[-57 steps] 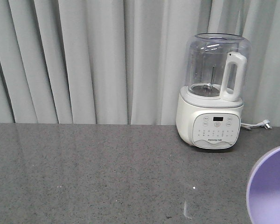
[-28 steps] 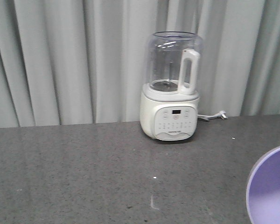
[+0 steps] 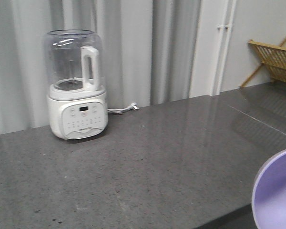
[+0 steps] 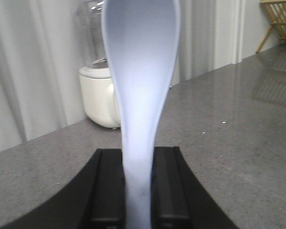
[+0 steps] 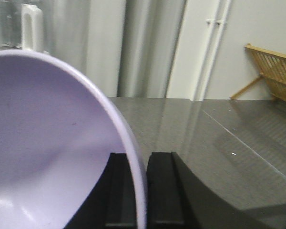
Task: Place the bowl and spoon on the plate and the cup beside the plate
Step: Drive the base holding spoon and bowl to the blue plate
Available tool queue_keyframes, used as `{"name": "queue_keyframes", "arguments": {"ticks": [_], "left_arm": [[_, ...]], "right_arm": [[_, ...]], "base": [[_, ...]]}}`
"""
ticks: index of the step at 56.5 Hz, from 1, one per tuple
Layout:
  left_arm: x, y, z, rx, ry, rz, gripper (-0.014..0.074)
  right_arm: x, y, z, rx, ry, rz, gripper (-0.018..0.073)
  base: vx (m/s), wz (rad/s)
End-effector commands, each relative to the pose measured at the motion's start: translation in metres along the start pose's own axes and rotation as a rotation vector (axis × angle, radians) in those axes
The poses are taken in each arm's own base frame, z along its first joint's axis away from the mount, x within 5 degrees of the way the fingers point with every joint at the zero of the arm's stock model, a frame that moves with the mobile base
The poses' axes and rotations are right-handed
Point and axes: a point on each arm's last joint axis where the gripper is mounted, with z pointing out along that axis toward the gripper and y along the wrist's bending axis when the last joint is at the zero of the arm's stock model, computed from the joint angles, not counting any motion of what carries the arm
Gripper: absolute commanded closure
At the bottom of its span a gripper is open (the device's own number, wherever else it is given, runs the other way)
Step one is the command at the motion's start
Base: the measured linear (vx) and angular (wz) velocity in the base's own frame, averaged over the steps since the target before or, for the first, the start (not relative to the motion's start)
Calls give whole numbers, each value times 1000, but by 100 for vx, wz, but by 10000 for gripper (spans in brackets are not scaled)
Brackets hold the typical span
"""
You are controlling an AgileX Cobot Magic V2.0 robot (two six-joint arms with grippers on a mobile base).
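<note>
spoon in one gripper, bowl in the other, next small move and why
Probably turn to find the plate: the left gripper grips the spoon, the right gripper the bowl by its rim, yet no view shows one, only counter and blender.

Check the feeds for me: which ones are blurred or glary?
Front view: slightly soft, blender readable, sheen on the countertop at right. Left wrist view: the spoon is close and soft, hiding the middle; background blurred. Right wrist view: the bowl fills the left half, defocused; pale reflections on the countertop.

Grey curtains (image 3: 133,47), speckled grey counter (image 3: 157,157), wooden rack (image 3: 276,59)
</note>
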Motion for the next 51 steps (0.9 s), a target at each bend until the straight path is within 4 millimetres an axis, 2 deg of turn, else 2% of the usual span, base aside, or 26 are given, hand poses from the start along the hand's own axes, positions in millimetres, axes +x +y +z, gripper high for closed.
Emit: {"name": "queue_keyframes", "arguments": {"ticks": [1, 51], "left_arm": [[-13, 2, -1, -14, -83, -17, 594], [-13, 2, -1, -14, -83, -17, 594]], "right_arm": [[-16, -5, -3, 45, -94, 1, 568], [-15, -5, -3, 45, -93, 1, 568]], "base": [[-10, -59], [-6, -45]]}}
